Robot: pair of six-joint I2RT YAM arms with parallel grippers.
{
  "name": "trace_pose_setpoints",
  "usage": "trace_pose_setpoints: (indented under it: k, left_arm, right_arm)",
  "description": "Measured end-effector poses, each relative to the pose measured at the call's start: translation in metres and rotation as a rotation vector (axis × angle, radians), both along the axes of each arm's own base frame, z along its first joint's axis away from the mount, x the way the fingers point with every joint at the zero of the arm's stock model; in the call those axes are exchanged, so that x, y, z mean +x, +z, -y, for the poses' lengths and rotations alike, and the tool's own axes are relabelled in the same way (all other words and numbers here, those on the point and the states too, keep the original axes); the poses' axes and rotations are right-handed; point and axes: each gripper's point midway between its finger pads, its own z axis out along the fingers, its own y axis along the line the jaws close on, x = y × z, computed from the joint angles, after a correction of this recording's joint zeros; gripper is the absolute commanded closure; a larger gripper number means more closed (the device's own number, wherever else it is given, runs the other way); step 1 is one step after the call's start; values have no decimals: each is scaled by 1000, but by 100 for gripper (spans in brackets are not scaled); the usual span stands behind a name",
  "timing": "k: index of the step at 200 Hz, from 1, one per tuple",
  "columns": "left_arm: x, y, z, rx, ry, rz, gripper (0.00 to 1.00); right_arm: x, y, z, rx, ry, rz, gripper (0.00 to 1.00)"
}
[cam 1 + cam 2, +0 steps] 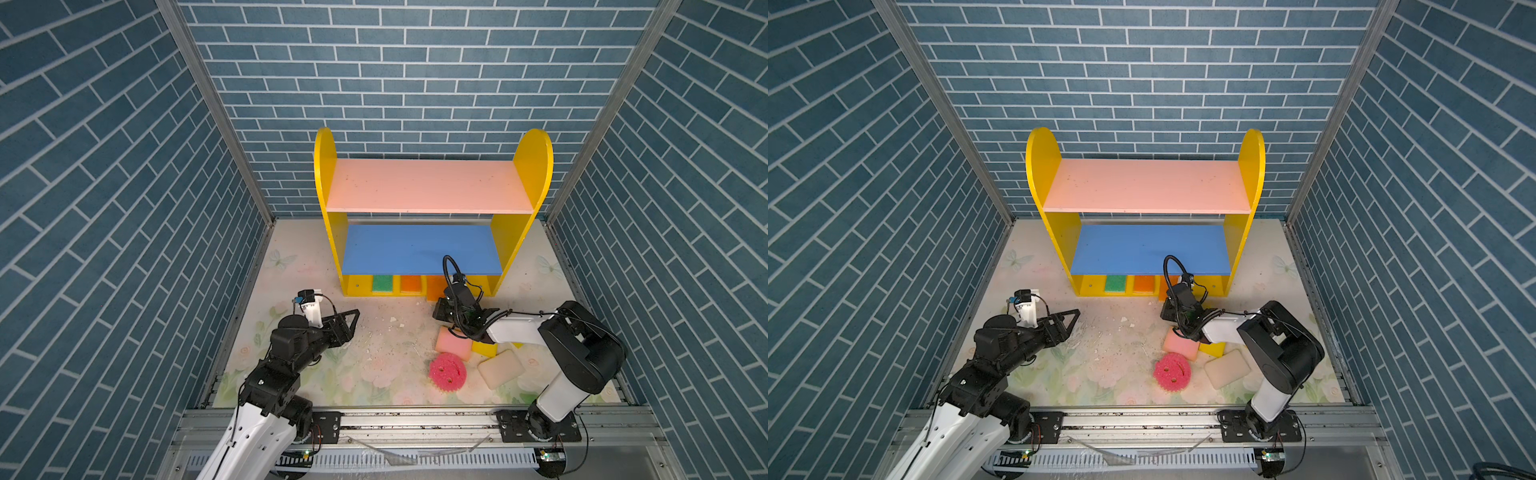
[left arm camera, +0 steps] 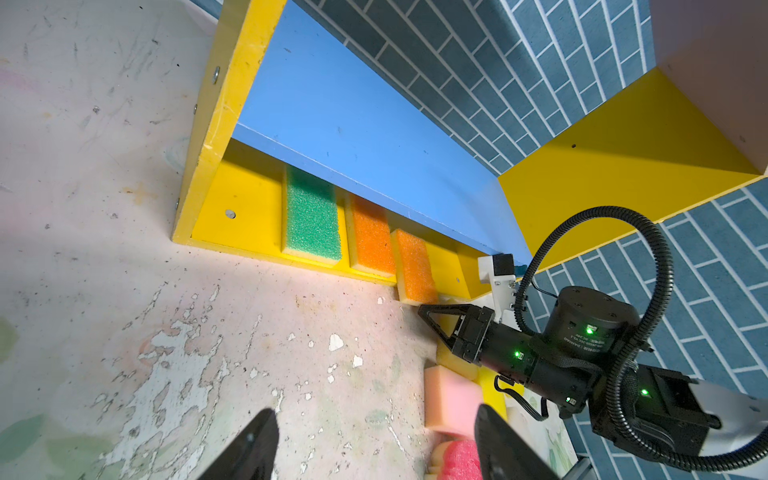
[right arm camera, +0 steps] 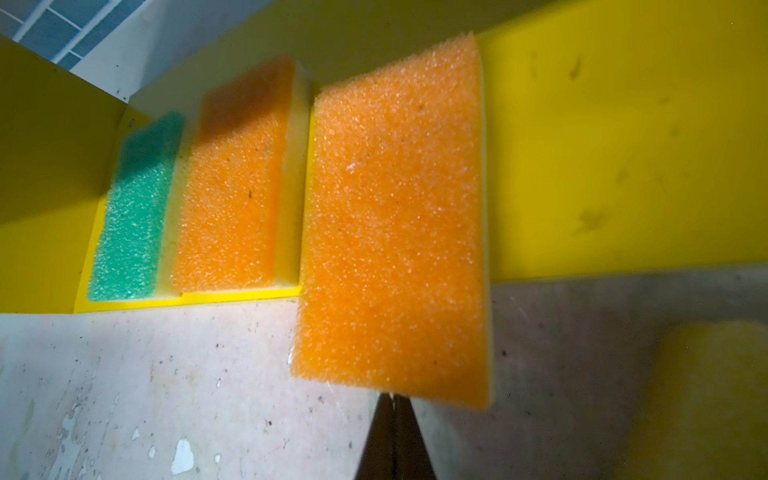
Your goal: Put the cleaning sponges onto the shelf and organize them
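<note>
right gripper (image 2: 421, 309) is pinched fully closed with nothing between its jaws. its pointed tip sits at the near end of the outer orange sponge (image 2: 415, 268), so close that i cannot tell whether it touches. that sponge lies partly on the yellow base (image 2: 245, 208) of the shelf (image 1: 534, 166), and its near end juts past the base's front edge over the table (image 1: 374, 353). just beside it on the base lies the middle orange sponge (image 2: 370, 237), and next along is the green sponge (image 2: 311, 212). both lie flat, coarse faces up, tucked under the blue middle board (image 1: 415, 249).

left gripper (image 1: 353, 322) hangs over the left side of the table, jaws spread wide and empty, well apart from the shelf and from every sponge.

five more sponges lie on the table near the right arm (image 1: 582, 353). a pink rectangular sponge (image 1: 452, 341) lies beside two yellow sponges (image 1: 484, 349) that are partly hidden under the arm. a round pink smiley-face sponge (image 1: 447, 370) lies just in front of the pink one. a cream sponge (image 1: 500, 368) lies beside the smiley.
</note>
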Motion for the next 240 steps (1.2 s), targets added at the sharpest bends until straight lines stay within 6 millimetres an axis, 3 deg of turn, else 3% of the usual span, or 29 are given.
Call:
trace_pose_setpoints:
  k: [115,166,195,240]
  left_arm:
    - [-1,-2,-1,4,1,-10,24]
    - [-2,-11,-1,11,2,-28,24]
    - [-3,-15,-1,13,2,-36,24]
    - [-2,-16,0,14,-1,-44,24]
  right_arm:
    - [13,-1,3,3,-2,19,100]
    - [-1,15,15,144,-61,55,100]
    - [-12,10,22,244,-114,35,100]
    - [-9,10,11,376,-149,13,100]
